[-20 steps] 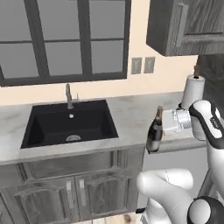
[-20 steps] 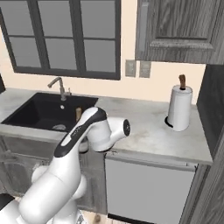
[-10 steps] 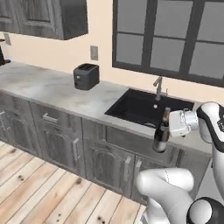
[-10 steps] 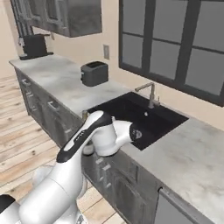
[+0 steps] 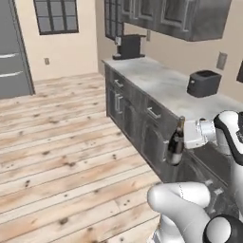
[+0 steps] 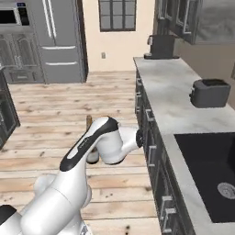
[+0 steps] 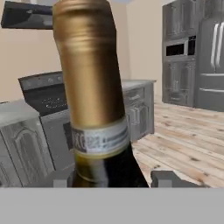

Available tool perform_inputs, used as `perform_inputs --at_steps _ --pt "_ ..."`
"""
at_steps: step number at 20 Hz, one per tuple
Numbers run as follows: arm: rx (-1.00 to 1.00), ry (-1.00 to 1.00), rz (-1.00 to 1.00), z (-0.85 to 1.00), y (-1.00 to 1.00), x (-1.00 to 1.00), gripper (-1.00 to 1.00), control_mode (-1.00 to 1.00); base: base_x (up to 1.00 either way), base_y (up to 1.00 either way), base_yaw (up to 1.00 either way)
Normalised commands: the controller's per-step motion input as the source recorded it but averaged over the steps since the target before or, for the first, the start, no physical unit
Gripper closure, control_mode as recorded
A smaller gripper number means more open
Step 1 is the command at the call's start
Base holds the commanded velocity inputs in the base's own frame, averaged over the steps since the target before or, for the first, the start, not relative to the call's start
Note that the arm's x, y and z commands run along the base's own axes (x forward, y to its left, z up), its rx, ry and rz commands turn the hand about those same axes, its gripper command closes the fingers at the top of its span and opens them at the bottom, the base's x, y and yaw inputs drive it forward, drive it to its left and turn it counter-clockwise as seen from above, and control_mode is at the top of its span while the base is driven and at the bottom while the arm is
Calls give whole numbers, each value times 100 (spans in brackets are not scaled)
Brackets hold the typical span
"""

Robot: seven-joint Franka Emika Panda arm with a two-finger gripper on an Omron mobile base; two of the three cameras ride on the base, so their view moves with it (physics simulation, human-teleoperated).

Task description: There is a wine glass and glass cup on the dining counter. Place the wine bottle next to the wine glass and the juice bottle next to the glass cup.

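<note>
The fingers [image 7: 109, 179] grip the upright wine bottle [image 7: 94, 100], dark glass with a gold-foil neck and a pale band.

Item count: one wine bottle [image 5: 175, 146], one toaster [image 5: 204, 83], one coffee machine [image 5: 129, 46], one sink [image 6: 212, 170], one refrigerator [image 6: 57, 40], one microwave [image 6: 9, 17], one stove [image 7: 46, 94].
</note>
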Motion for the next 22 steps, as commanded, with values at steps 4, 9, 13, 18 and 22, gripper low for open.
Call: perform_inputs --at_steps 4,9,13,18,22 --pt "0 0 0 0 0 0 100 100 -8 0 100" --pt "0 0 0 0 0 0 100 100 0 0 99" --pt "0 0 0 0 0 0 100 100 37 0 78" --pt "0 0 0 0 0 0 100 100 65 -3 49" --pt "0 0 0 0 0 0 100 100 78 -14 28"
